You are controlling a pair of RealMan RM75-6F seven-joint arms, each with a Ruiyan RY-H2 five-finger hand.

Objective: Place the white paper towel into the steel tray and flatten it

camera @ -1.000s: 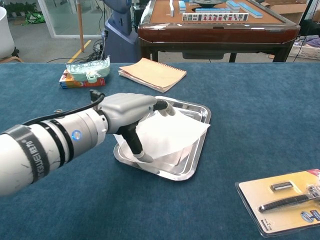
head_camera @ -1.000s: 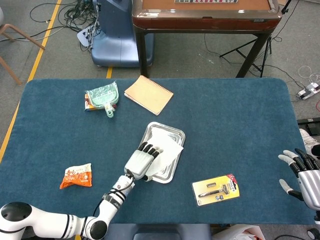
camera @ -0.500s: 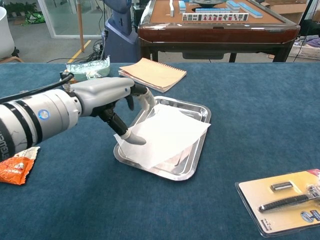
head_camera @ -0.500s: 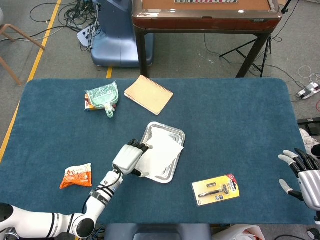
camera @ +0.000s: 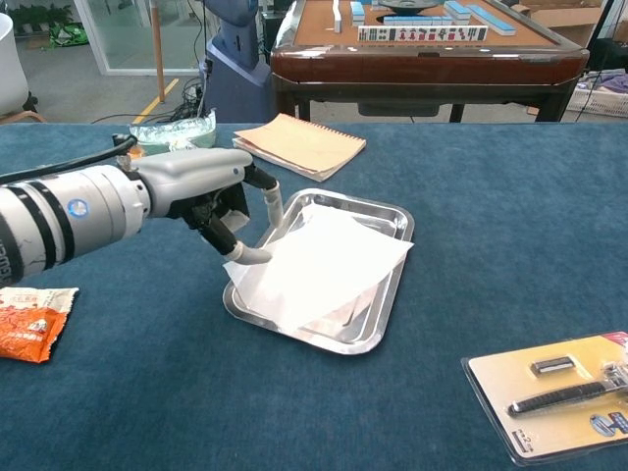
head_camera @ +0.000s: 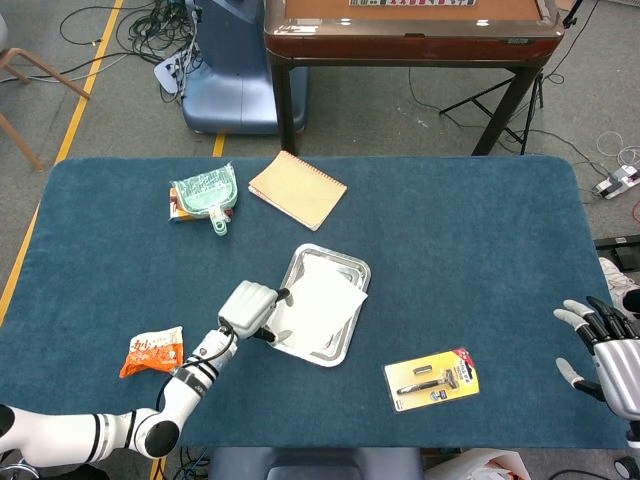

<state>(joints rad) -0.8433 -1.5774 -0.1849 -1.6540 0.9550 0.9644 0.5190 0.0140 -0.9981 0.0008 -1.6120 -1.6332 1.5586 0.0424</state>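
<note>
Since a second ago my left hand point(camera: 211, 191) has moved toward frame left, fingers loosely curled, grasping nothing. Towel overhangs the tray point(camera: 388, 221), lying smooth; a fingertip could drag it out. Right hand point(head_camera: 600, 345) idles spread.

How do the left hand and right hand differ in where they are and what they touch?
The left hand is at the steel tray's near-left edge, its fingers hovering just above the white paper towel; the right hand sits at the table's far right edge, away from everything. Left fingers curl downward; right fingers spread. Neither holds anything.
</note>
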